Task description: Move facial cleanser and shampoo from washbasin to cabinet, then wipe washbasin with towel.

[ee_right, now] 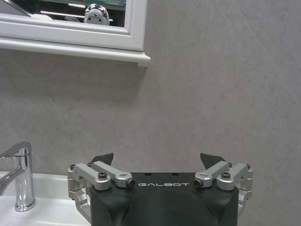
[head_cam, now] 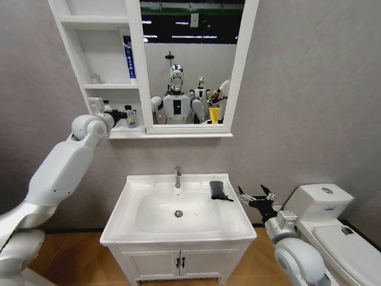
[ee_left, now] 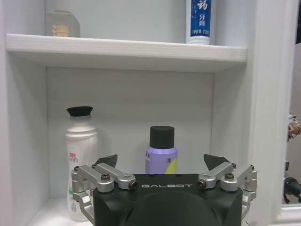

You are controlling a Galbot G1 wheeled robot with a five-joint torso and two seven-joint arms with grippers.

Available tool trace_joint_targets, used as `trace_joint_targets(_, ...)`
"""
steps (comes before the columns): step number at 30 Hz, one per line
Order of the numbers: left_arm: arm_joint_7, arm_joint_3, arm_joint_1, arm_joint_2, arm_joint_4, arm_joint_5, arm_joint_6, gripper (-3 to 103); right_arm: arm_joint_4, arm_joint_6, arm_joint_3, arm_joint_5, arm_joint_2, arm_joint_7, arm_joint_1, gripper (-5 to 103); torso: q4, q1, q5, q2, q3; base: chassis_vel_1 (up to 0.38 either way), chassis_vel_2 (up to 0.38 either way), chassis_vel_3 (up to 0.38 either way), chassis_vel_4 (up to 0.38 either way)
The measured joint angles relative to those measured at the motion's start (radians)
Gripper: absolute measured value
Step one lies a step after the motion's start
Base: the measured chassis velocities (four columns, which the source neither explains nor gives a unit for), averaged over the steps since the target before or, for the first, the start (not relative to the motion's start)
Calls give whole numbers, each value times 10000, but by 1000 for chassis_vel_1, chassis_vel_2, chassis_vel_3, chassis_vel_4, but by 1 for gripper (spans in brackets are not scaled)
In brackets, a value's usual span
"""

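The towel (head_cam: 219, 190) is lying folded on the washbasin (head_cam: 128, 205) rim, near the back right corner well to the right of the chrome tap (head_cam: 177, 177), and nothing is touching it. In the head view the left gripper (head_cam: 121, 114) is reaching into the bottom shelf of the cabinet (head_cam: 107, 86), where two bottles are standing near the shelf's front edge. The right gripper (head_cam: 257, 197) is hovering off the washbasin's right edge, its fingers spread and empty.

In the left wrist view the left gripper (ee_left: 160, 165) is facing the white shampoo bottle (ee_left: 81, 162) and the purple facial cleanser (ee_left: 161, 150), both upright on the shelf, with its fingers released and holding nothing. The risk here is probably a knock: the purple bottle is standing right between the open fingertips, so a crooked retreat could tip it, or shove the white bottle beside it.

In the right wrist view the right gripper (ee_right: 157, 162) is pointing at the grey wall above the washbasin's back right corner, fingers apart. Reaching for the towel from here, it could clip the tap (ee_right: 18, 174) or drag the cloth into the bowl.
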Motion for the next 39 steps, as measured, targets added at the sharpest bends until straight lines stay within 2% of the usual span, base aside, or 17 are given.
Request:
trace_joint_targets(4,-373,-1058,1888,606,-1912,105,-544,100,115,-35,113,211,-72,50,-23,100,0,-1,-3,0,-1,0,0,0,0)
trace_joint_targets(5,-373,-1058,1888,606,-1912,105,-544,100,115,-35,113,211,-72,50,-23,100,0,-1,-3,0,-1,0,0,0,0)
trace_joint_targets(8,-300,-2325,4444,583,-3190,1306,-1324,100,265,-23,404,239,33,98,-284,100,1,-1,-8,1,-1,0,0,0,0)
trace_joint_targets(9,-300,-2325,4444,583,-3190,1306,-1324,100,265,-23,404,239,33,98,-284,100,1,-1,-8,1,-1,0,0,0,0)
trace_joint_targets(12,-81,-3443,6588,276,-4061,2313,-1559,100,377,-25,496,289,93,202,-336,100,-7,-2,3,0,-1,0,0,0,0)
trace_joint_targets(13,-81,-3443,6588,276,-4061,2313,-1559,100,377,-25,496,289,93,202,-336,100,-7,-2,3,0,-1,0,0,0,0)
trace_joint_targets(15,458,-4861,8949,-186,-4799,3441,-1814,100,409,-51,437,323,46,225,-274,100,-1,-1,-2,0,-1,0,0,0,0)
trace_joint_targets(16,458,-4861,8949,-186,-4799,3441,-1814,100,409,-51,437,323,46,225,-274,100,-1,-1,-2,0,-1,0,0,0,0)
trace_joint_targets(17,701,-5524,9807,-479,-5072,3811,-1963,100,423,-54,425,325,43,225,-287,100,0,-1,1,0,-1,0,0,0,0)
trace_joint_targets(19,1612,-7172,11910,-1430,-5770,4640,-2192,100,478,-56,433,324,34,225,-401,100,1,-2,-5,1,-2,0,0,0,0)
trace_joint_targets(20,1612,-7172,11910,-1430,-5770,4640,-2192,100,478,-56,433,324,34,225,-401,100,1,-2,-5,1,-2,0,0,0,0)
trace_joint_targets(22,2570,-8573,13746,-2532,-6590,5247,-2394,100,494,-55,438,300,28,225,-469,100,4,-3,2,1,-2,0,0,0,0)
trace_joint_targets(25,2821,-9000,14325,-2938,-6927,5334,-2416,100,504,-53,434,277,53,226,-489,100,4,-4,2,2,-3,0,0,0,0)
trace_joint_targets(28,3480,-9621,15737,-3976,-7704,5570,-2658,100,585,23,441,63,319,228,-709,100,-4,-3,3,1,-2,0,0,0,0)
trace_joint_targets(31,3698,-9714,16461,-4602,-8213,5646,-2811,100,582,58,374,-35,386,235,-724,100,-1,-3,1,1,-1,0,0,0,0)
trace_joint_targets(34,3714,-9643,16727,-5037,-8599,5680,-2797,100,494,64,247,-119,389,237,-638,100,2,-2,4,1,-1,0,0,0,0)
trace_joint_targets(39,3110,-8619,16397,-5524,-8724,6269,-2463,100,422,61,74,-167,382,237,-505,100,-2,0,1,0,0,0,0,0,0)
